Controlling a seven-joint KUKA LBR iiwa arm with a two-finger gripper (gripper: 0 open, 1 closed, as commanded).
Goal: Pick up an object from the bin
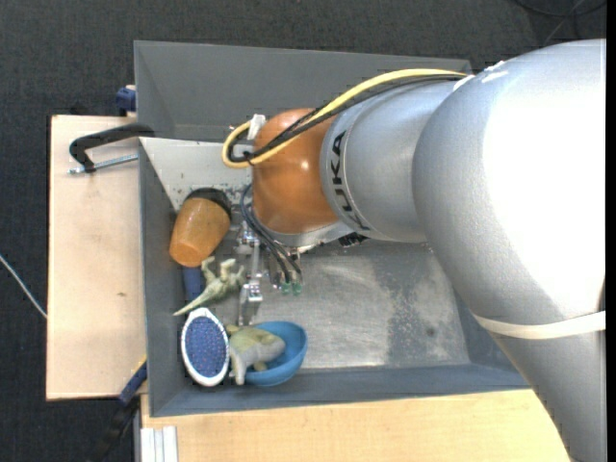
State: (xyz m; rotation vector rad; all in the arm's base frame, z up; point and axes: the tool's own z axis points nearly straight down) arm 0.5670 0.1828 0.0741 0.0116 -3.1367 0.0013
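Note:
My gripper (256, 287) hangs below the orange wrist cover, low over the left part of the bin. Just to its left lies a pale green toy dinosaur (218, 285), close to the gripper or touching it. Under and in front of the gripper sits a blue bowl (287, 356) with a yellowish-green toy animal (252, 348) resting in it. An orange plastic cup (199, 229) lies on its side to the upper left of the gripper.
A white oval brush with blue bristles (204, 346) stands against the bowl at the front left corner. A dark blue piece (192, 281) pokes out under the cup. The arm and its cover hide the bin's back middle; bare floor lies to the right.

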